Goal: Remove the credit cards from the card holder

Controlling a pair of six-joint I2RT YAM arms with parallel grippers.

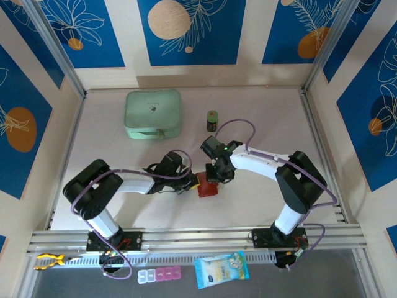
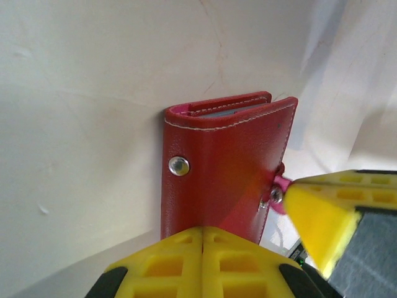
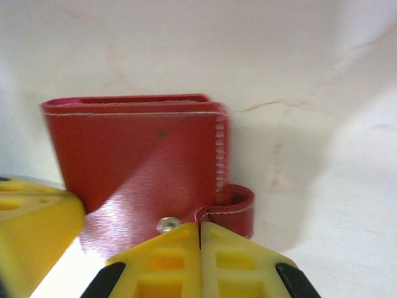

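The card holder (image 1: 208, 188) is lying on the table (image 1: 273, 124) near the middle, just in front of the two arms, and both grippers are meeting on it from either side. The left gripper (image 2: 202, 234) is pressing its yellow fingers flat together on the lower edge of the red cover, so it is pinning the holder in place. The right gripper (image 3: 199, 228) is pinching the end of the snap tab (image 3: 239, 208), which is curling round from the far cover into the seam between its closed fingers, right beside the metal stud. The covers are lying folded against each other, and a thin grey edge is showing between them at the open end; whether that is a card or a plastic sleeve cannot be told. Judging from this, the work is only beginning: the hold on the holder and the tab is made, but the holder is not yet spread open and the credit cards are presumably sitting inside. Left to do are pulling the tab free, opening the covers and drawing each card out onto the table.
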